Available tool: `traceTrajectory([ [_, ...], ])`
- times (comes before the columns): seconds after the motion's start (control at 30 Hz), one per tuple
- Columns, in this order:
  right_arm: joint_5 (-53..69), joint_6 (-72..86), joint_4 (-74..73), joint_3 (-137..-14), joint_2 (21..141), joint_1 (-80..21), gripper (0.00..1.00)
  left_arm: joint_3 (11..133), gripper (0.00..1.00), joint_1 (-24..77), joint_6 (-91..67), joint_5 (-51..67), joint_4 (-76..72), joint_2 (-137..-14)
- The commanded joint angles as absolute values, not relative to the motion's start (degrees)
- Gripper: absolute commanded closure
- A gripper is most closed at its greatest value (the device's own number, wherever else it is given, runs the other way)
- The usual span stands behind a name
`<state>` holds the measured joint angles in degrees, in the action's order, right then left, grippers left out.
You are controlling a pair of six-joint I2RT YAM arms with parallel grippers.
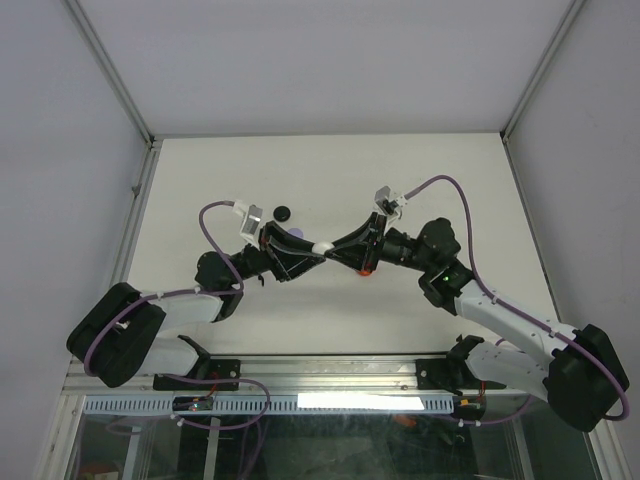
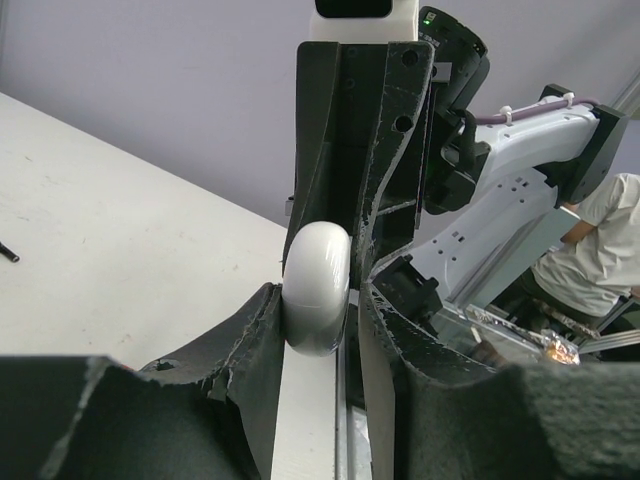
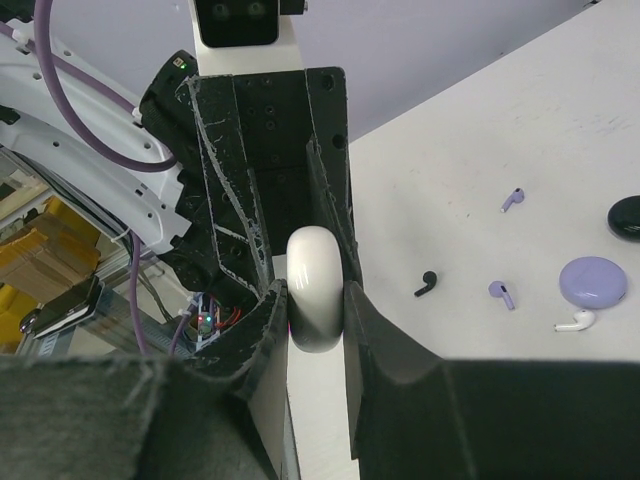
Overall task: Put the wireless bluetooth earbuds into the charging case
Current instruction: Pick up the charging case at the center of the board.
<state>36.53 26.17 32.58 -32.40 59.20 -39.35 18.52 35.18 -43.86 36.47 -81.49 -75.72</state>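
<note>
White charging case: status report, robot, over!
Right gripper: shut on white charging case. Left gripper: around it, not yet shut. Four earbuds loose on table. Nothing blocking.

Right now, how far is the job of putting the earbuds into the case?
Done: nothing visible yet. In hand: right gripper pinches the white case, apparently closed; left gripper is around it, still part open. Left: two purple earbuds, the black earbud and the white earbud lie loose on the table.

No legible text.
No lettering, label, brand, number or sign can be read in any of the three views.
</note>
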Motion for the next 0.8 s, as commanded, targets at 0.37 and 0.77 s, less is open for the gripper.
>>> traceTrajectory([
  [0.37,36.0,26.6,39.2,-32.5,58.1,-39.9,1.00,19.2,0.67,35.0,-45.7,39.0,-87.7,-74.7],
  [0.77,35.4,26.9,41.1,-31.8,58.1,-39.9,1.00,18.8,0.63,35.0,-45.9,39.4,-87.4,-75.2],
])
